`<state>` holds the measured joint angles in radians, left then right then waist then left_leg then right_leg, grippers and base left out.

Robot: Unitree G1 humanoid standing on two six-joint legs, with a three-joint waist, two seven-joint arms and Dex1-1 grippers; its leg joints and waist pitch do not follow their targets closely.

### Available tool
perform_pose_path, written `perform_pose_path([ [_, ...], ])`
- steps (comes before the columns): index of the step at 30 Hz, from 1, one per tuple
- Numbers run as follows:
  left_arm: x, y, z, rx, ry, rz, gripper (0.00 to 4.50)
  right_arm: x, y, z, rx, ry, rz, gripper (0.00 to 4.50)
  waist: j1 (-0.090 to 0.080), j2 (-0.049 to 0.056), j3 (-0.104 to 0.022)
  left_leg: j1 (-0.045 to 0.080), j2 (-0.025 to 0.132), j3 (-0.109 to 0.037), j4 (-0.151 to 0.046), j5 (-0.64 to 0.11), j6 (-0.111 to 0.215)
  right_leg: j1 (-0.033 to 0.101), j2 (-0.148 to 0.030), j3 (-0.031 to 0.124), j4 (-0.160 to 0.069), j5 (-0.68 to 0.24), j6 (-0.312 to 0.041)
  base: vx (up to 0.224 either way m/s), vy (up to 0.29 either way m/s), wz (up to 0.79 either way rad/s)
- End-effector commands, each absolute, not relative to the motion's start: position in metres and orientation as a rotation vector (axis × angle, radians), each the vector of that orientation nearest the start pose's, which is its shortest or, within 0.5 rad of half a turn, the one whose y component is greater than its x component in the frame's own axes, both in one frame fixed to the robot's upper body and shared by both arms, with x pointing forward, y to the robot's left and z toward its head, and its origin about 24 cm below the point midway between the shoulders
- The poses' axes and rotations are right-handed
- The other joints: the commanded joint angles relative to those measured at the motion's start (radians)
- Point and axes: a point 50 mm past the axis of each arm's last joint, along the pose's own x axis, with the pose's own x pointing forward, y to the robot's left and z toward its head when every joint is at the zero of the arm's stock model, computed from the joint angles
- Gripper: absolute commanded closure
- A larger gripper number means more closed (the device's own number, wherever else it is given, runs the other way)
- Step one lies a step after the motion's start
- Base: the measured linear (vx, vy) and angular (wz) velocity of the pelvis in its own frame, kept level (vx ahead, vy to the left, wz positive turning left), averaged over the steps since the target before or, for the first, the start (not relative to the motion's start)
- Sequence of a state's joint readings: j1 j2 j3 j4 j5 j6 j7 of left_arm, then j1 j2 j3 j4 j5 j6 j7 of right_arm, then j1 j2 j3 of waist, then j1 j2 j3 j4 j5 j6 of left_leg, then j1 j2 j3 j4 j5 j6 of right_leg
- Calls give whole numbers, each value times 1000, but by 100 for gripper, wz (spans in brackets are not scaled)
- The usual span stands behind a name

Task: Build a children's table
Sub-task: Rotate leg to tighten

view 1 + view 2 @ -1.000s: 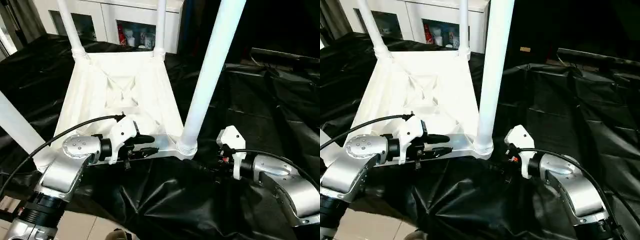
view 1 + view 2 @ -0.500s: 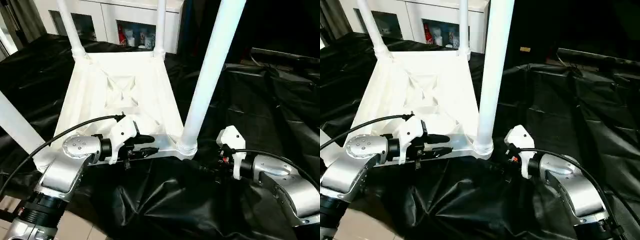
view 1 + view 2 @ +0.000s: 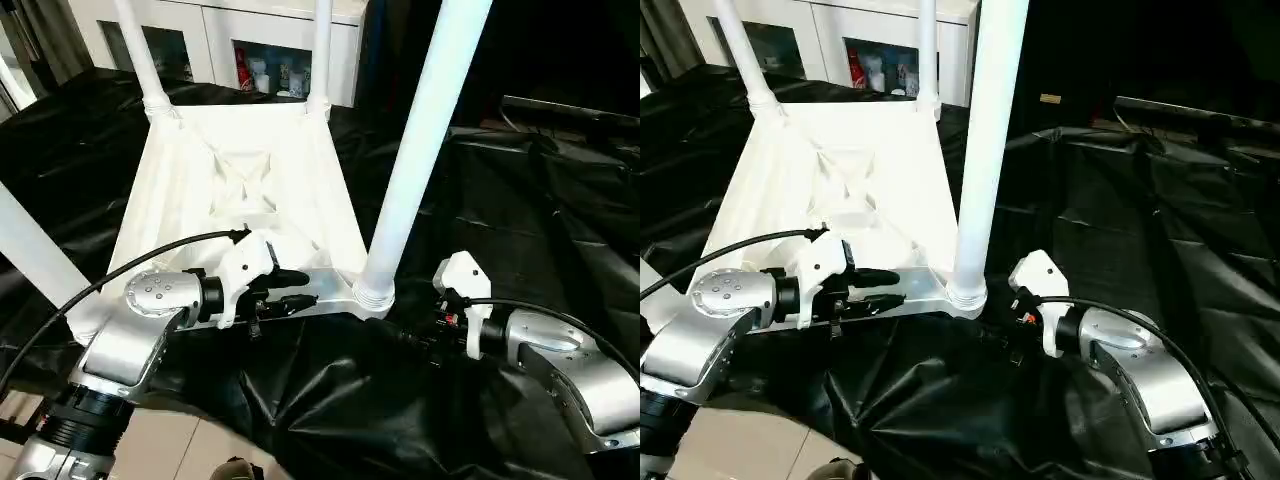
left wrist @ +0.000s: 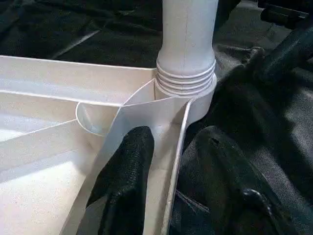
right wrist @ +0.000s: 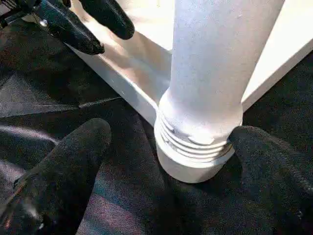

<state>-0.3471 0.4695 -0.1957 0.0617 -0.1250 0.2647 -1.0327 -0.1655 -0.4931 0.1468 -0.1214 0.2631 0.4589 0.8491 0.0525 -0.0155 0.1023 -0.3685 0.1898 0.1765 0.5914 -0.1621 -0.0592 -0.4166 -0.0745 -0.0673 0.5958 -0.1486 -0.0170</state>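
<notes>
The children's table lies upside down on a black sheet, its white ribbed top point(image 3: 240, 180) facing up. Legs stand in the corner sockets: two at the far corners point(image 3: 140, 50) point(image 3: 321, 50), one at the near left point(image 3: 30, 250) and one at the near right point(image 3: 420, 150). My left gripper point(image 3: 305, 287) is partly open astride the top's near rim point(image 4: 176, 156), one finger inside the wall and one outside. My right gripper point(image 5: 171, 132) is open, with a finger on each side of the near right leg's threaded collar point(image 5: 195, 147).
The black sheet point(image 3: 520, 200) is crumpled around the table and drapes over the near edge, where tan floor point(image 3: 170, 450) shows. A white cabinet point(image 3: 210, 40) with glass doors stands behind the table. A dark flat object point(image 3: 570, 110) lies at the back right.
</notes>
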Motion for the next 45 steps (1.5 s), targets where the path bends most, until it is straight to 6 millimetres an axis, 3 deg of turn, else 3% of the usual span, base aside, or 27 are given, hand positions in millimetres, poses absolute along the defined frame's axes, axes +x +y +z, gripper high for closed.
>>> perform_pose_path([
  [1,281,145,86,358,246,-1180,278,254,-155,77,-180,308,1014,0,1,2,-73,13,29,-16,-73,-350,16,40,-58,40,-99,-525,-94,0,0,0],
  [45,281,145,86,358,246,-1180,278,254,-155,77,-180,308,1014,0,1,2,-73,13,29,-16,-73,-354,15,39,-59,40,-99,-528,-94,0,0,0],
])
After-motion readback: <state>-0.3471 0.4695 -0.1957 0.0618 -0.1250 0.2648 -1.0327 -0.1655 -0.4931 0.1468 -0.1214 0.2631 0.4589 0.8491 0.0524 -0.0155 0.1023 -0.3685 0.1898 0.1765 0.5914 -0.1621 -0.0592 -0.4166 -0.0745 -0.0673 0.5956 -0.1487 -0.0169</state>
